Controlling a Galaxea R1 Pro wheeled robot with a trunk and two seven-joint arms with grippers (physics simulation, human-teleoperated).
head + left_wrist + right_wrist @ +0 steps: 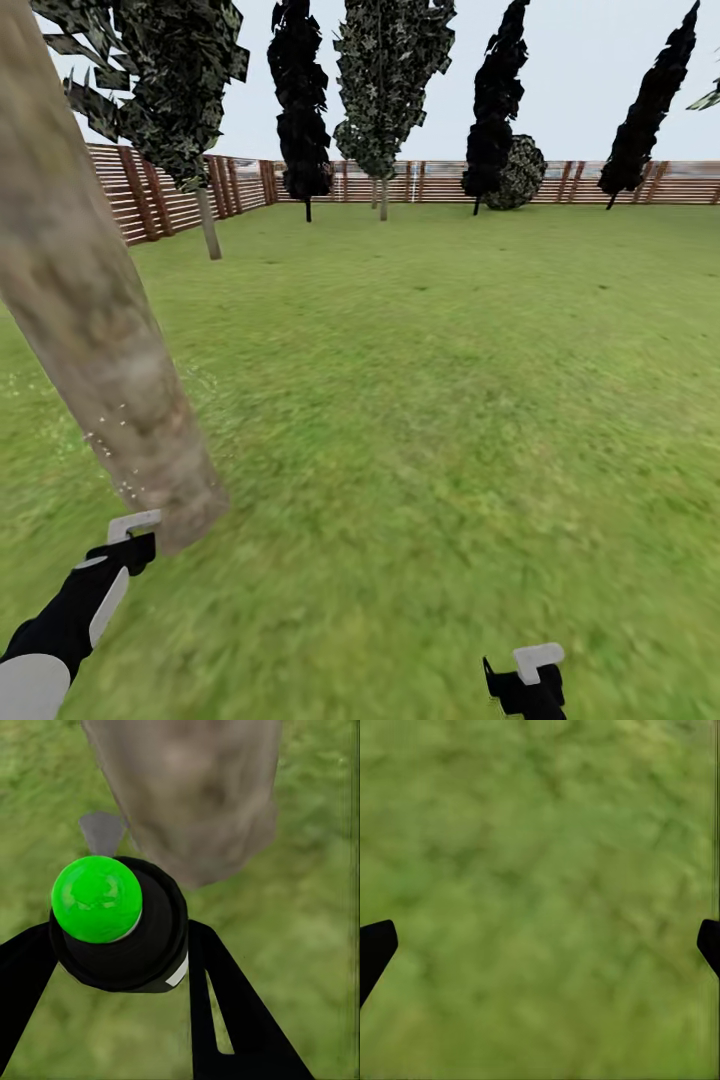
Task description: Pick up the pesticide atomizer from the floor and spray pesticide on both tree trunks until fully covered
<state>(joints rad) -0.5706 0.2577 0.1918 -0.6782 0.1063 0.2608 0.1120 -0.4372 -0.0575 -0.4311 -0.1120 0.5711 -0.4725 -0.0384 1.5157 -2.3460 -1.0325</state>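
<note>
Left gripper: fingers pinch the pesticide atomizer, a black body with a green cap, with its grey nozzle directed at the base of the tree trunk. In the head view the left gripper sits just beside the trunk's foot, and a scatter of pale specks lies against the lower bark, probably spray.

Right gripper: fingers spread wide, holding nothing, above bare grass; it hangs low at the near edge of the lawn in the head view.

Step in hand, as judged: coating this trunk. Keep the nozzle aimed squarely at the bark, close but not touching, and sweep upward from the foot, since the upper trunk looks untreated. Work round the trunk for full cover.

A second tree of the same kind stands near the wooden fence at the lawn's far left corner, well apart.
</note>
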